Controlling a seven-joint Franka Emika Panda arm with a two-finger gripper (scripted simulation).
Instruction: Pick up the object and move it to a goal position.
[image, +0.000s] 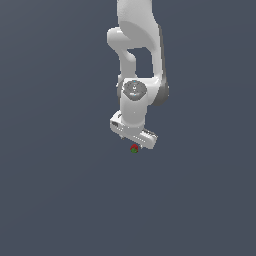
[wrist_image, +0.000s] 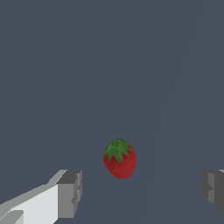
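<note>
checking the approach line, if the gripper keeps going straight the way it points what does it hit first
Probably the strawberry. In the wrist view it lies ahead of the open gripper, between the two fingers. Whether it sits dead centre is unclear; otherwise the grey floor comes first.

The white arm is reaching straight downward, its upper links stacking almost vertically and its rounded wrist joint facing the exterior camera. Below that joint the hand body is sitting tilted, its lower edge slanting down toward the exterior view's right. The gripper is pointing down with its jaws standing wide apart, and nothing is sitting between the pads. In the wrist view one grey finger on a white mount is showing at one side, while the other finger is peeking in at the opposite edge.
</note>
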